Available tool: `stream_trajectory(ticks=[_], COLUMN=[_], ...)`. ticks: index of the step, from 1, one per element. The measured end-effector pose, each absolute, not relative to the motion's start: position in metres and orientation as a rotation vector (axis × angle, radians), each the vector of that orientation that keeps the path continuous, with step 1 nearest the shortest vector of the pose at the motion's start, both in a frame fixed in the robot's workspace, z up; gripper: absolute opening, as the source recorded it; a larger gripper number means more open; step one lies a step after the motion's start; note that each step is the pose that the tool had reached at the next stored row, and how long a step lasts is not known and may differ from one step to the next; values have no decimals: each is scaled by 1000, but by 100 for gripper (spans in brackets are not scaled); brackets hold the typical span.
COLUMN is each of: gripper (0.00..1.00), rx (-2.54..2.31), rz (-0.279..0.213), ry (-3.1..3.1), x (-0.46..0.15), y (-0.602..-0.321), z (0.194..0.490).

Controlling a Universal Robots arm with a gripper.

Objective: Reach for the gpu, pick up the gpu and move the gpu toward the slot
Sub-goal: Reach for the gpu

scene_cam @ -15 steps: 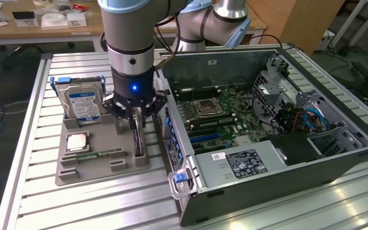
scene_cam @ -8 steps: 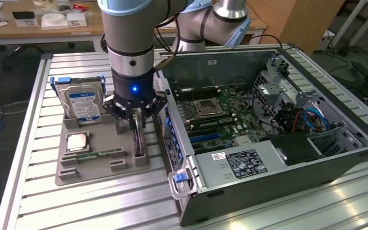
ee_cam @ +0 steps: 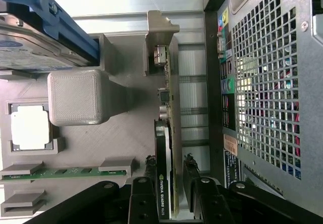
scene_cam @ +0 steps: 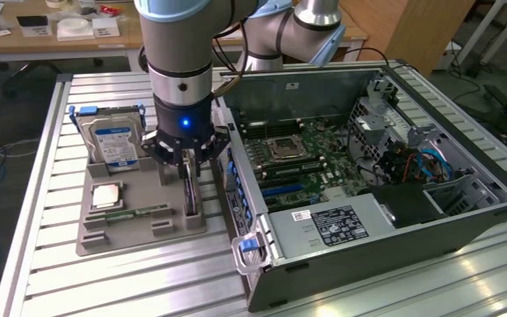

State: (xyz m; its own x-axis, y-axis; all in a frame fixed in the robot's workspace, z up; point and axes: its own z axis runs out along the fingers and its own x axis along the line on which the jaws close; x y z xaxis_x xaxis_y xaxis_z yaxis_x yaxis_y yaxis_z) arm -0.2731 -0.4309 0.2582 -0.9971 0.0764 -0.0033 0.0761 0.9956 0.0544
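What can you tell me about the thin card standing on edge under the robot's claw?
It is the gpu: a green circuit board with a black Nvidia-labelled cooler and a silvery end bracket. It stands on edge in the grey tray beside the computer case; the open gripper straddles it.

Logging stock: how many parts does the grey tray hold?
4: blue-labelled silver hard drive, square silvery processor, green memory stick in a row; dark gpu alongside, within the pincer.

A ribbed aluminium table (scene_cam: 121,284) stands on a dark floor (scene_cam: 7,112), with a cluttered wooden desk (scene_cam: 24,43) behind it.
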Motion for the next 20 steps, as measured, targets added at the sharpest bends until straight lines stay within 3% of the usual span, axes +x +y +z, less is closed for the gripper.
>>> stream_trajectory(ticks=[20], gripper=[36], rx=[119], rz=[85], ry=[3132], x=[-275], y=[-427], z=[248])
